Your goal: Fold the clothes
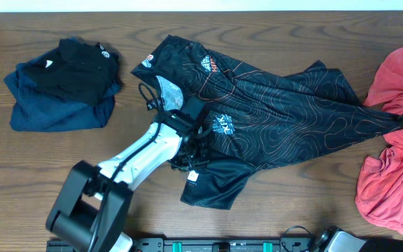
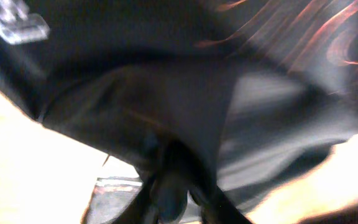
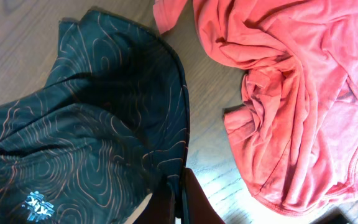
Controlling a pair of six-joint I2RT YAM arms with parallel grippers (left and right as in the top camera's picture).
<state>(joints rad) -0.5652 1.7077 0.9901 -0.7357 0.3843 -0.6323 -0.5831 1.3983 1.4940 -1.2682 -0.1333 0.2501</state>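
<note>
On the table (image 1: 292,203), right pincer (image 3: 182,196) clamps jersey (image 1: 278,112) (black).

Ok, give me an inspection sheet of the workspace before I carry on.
Surface: dark wooden table, no spills seen.
Job's things: black jersey spread mid-table, wrinkled, unfolded; coral-red garment heaped at the right; dark folded pile far left.
Clutter: nothing seen.
Grippers: left tool at the jersey's near hem, wrist view blurred, grip unclear; right tool shut on the jersey's edge beside the coral-red garment.
Cables: black cable loop from the left arm, by the jersey's collar.
Surroundings: pale strip beyond the table's far edge; nothing else seen.
</note>
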